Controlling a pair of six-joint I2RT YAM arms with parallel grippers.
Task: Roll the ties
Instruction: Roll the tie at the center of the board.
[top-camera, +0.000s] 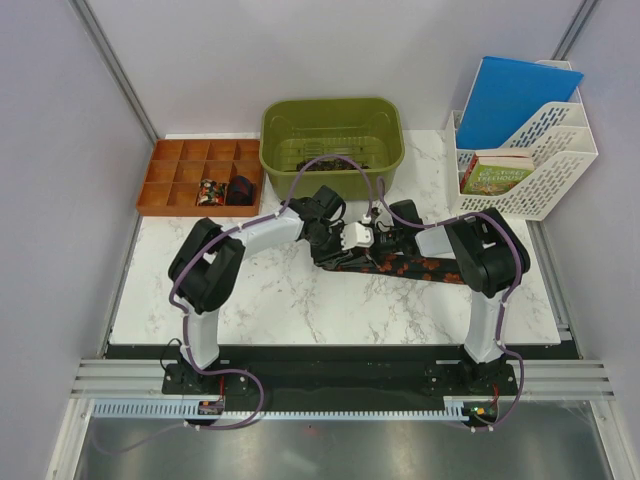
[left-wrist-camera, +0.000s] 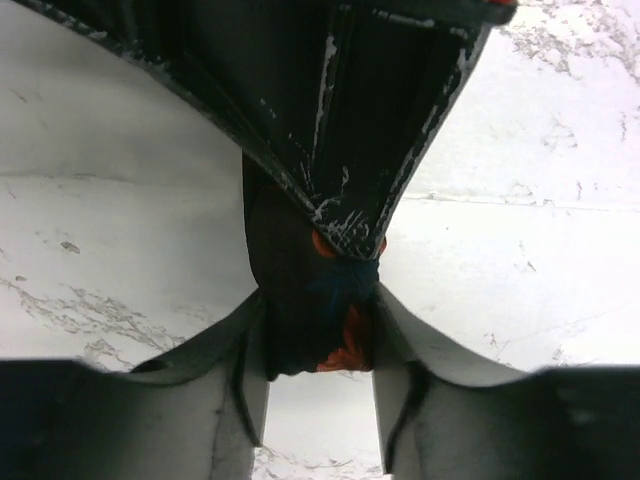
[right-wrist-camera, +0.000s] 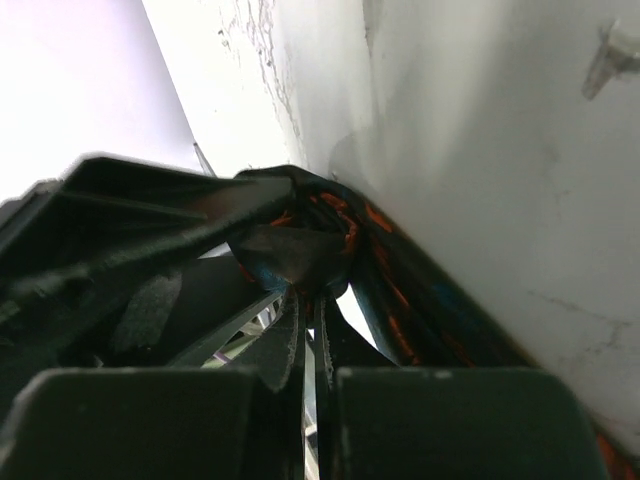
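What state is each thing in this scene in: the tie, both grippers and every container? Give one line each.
Black fabric necktie with orange-red blotches: left end rolled, rest lying flat.
Left gripper: partly open at the rolled end.
Right gripper: shut, pinching the tie's fabric.
Orange compartment tray: holds two rolled ties.
Green plastic tub: open-topped, dark fabric inside.
White slotted file rack: holds a blue folder and a book.

you'll note the tie (top-camera: 405, 268) reads black with orange-red blotches. table (top-camera: 300, 300): white marble, grey veining. bin (top-camera: 282, 150): olive green. compartment tray (top-camera: 160, 190): orange-brown. folder (top-camera: 520, 95): blue. cables (top-camera: 335, 158): purple.
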